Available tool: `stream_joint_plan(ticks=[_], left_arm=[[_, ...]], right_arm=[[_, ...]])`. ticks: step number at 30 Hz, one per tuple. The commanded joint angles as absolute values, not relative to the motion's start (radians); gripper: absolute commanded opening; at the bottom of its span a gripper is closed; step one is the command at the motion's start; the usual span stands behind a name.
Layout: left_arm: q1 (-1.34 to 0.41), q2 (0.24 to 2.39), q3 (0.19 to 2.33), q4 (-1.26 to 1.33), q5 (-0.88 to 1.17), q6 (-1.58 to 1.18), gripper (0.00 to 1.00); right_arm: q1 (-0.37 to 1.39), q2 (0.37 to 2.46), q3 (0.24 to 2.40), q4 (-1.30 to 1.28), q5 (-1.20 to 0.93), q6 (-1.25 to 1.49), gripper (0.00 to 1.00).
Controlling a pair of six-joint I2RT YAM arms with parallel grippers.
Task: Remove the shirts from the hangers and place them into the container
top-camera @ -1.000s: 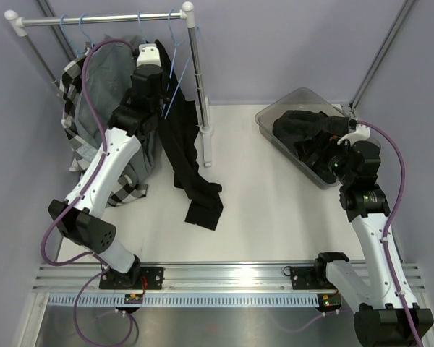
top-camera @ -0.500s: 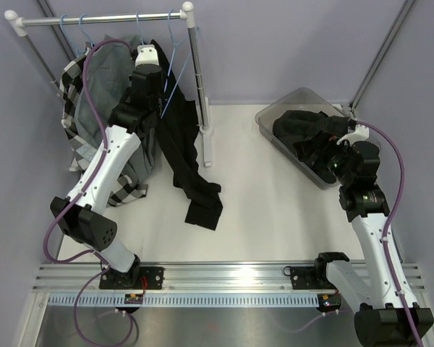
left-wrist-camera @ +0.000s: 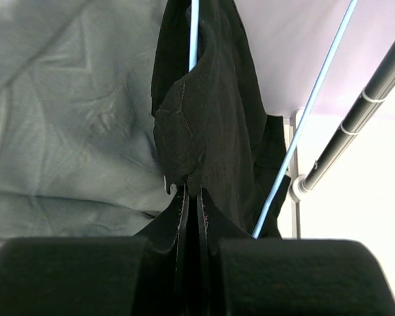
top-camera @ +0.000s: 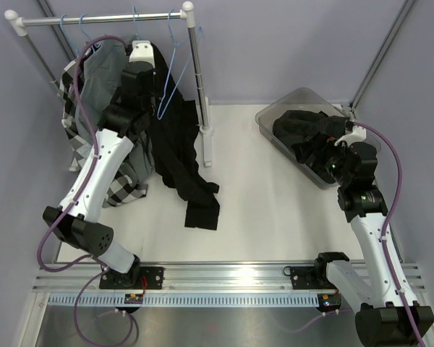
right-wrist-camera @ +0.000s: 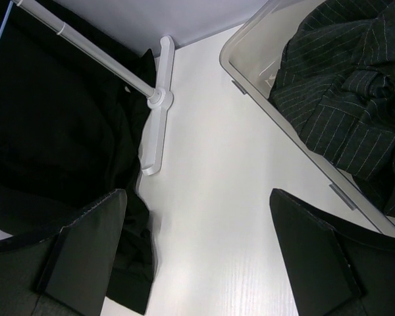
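Shirts in black number two, and the left pincer [left-wrist-camera: 192, 238] has its jaws pressed tight on a fold of the first black shirt [left-wrist-camera: 210, 131], high up at the rail [top-camera: 101, 19] over the table's far-left corner. That shirt hangs on one of the hangers [left-wrist-camera: 193, 33], its lower end trailing onto the table [top-camera: 275, 217] left of the middle. Four light-blue hanger hooks can be counted over the rail. Just left of the gripped shirt hang one grey shirt [top-camera: 105, 65] and one checked shirt [top-camera: 124, 189]; the grey one fills the left of the left wrist view. A silver post [top-camera: 195, 72] holds the rail's right end. The right pincer [right-wrist-camera: 197, 253] stands wide apart and empty at the near end of the single container [top-camera: 266, 116], which sits in the table's far-right corner. The second dark shirt [top-camera: 300, 129] lies crumpled inside it, showing thin pale stripes in the right wrist view.
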State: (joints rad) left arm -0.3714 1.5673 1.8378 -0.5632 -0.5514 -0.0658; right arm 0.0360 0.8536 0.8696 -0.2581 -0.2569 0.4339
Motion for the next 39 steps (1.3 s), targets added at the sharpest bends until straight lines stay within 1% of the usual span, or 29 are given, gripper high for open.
stream_joint_plan(ticks=[1, 8, 11, 16, 21, 24, 28, 30, 37, 39], left_arm=[[-0.364, 1.444, 1.870, -0.502, -0.542, -0.047, 0.00], [-0.364, 1.342, 1.761, -0.491, -0.514, -0.031, 0.00], [-0.364, 1.267, 1.677, -0.494, -0.508, -0.058, 0.00], [-0.365, 1.086, 1.444, -0.524, -0.500, -0.124, 0.00], [-0.364, 0.925, 1.280, -0.606, -0.471, -0.166, 0.00], [-0.365, 0.841, 1.197, -0.662, -0.411, -0.198, 0.00], [-0.365, 0.770, 1.099, -0.718, -0.237, -0.225, 0.00], [-0.365, 0.738, 1.054, -0.744, -0.192, -0.226, 0.00], [-0.365, 0.631, 1.009, -0.781, 0.042, -0.201, 0.00], [-0.365, 0.617, 1.015, -0.793, 0.077, -0.195, 0.00]], right_arm=[[0.052, 0.851, 0.864, -0.219, -0.279, 0.428, 0.99], [0.060, 0.864, 0.864, -0.221, -0.279, 0.420, 0.99], [0.061, 0.862, 0.862, -0.224, -0.272, 0.416, 0.99], [0.061, 0.870, 0.861, -0.219, -0.265, 0.414, 0.99], [0.064, 0.887, 0.859, -0.212, -0.265, 0.411, 1.00], [0.069, 0.894, 0.856, -0.207, -0.265, 0.410, 0.99], [0.078, 0.903, 0.856, -0.206, -0.261, 0.400, 0.99], [0.078, 0.905, 0.861, -0.210, -0.258, 0.396, 0.99], [0.094, 0.914, 0.856, -0.202, -0.261, 0.391, 1.00], [0.095, 0.920, 0.857, -0.202, -0.259, 0.390, 1.00]])
